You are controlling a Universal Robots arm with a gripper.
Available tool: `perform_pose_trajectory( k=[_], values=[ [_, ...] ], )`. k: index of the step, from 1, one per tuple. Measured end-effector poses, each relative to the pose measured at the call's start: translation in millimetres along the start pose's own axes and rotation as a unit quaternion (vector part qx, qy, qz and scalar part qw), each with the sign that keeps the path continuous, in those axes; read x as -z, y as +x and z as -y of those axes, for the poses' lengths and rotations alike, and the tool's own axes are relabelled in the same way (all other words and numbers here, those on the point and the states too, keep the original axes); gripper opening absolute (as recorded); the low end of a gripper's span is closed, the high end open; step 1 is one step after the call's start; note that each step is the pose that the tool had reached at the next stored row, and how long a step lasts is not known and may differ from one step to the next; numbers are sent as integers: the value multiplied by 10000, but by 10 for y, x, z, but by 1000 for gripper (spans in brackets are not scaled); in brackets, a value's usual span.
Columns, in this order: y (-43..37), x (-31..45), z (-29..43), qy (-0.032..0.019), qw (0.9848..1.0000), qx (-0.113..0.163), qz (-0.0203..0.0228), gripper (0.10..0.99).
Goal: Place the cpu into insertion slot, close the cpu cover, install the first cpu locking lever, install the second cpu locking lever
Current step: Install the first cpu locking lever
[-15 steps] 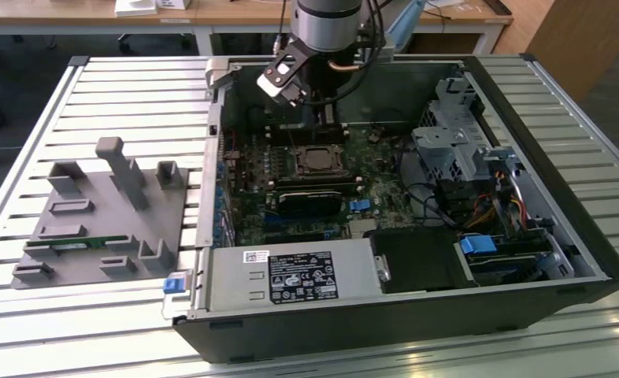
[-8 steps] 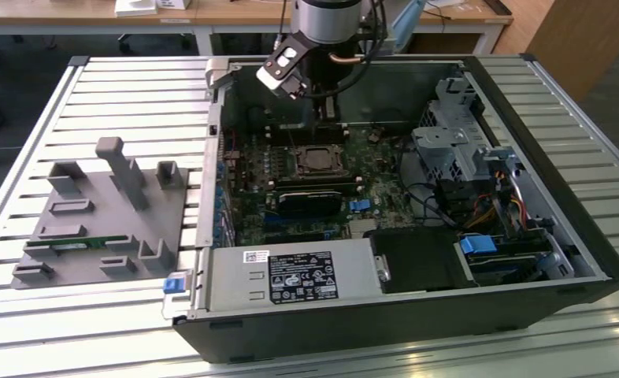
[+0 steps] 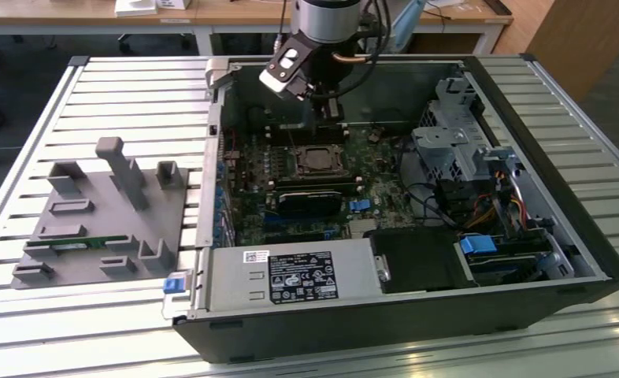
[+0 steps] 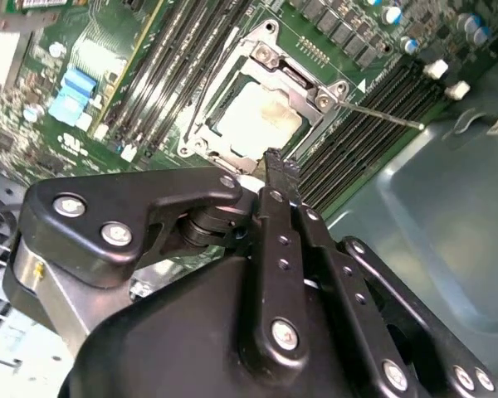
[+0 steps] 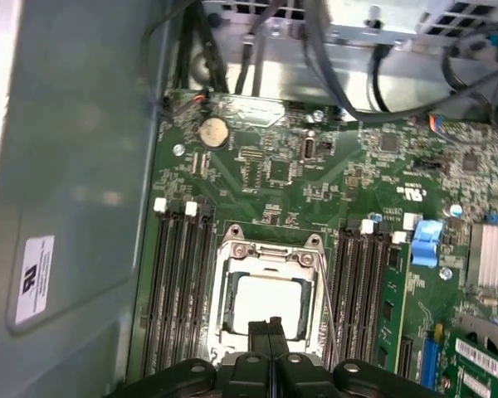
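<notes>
One cpu (image 5: 268, 300), seated in insertion slot (image 3: 297, 160); cpu cover (image 5: 271, 252) lies closed over it. One gripper (image 5: 270, 325), jaws pressed together and empty, tips over the cover's edge, close to the cpu. One wire locking lever (image 4: 382, 114), apparently unlatched. Judged step: first lever, needing a steady push under its catch.

An open black computer case (image 3: 394, 335) lies on a slatted metal table (image 3: 131, 94). On the exterior view's left stands a grey fixture block (image 3: 99, 228) with upright posts, a green strip (image 3: 68, 245) lying in one groove. A silver power supply (image 3: 288, 277) fills the case's near side, with a blue tab (image 3: 173, 284) just beside it. Coloured cables (image 3: 498, 209) bunch on the exterior view's right.
</notes>
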State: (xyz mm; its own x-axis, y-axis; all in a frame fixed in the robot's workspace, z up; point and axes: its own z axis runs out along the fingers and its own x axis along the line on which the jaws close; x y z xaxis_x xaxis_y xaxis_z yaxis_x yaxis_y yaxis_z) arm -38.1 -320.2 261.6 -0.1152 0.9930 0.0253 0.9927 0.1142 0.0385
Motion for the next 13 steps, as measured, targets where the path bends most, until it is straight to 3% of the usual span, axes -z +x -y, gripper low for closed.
perform_pose_trajectory(
  k=[5, 13],
  values=[
    [0, 0, 0, 6, 9998, 216, -9, 106],
    [0, 0, 0, 18, 9975, 701, -27, 106]
  ],
)
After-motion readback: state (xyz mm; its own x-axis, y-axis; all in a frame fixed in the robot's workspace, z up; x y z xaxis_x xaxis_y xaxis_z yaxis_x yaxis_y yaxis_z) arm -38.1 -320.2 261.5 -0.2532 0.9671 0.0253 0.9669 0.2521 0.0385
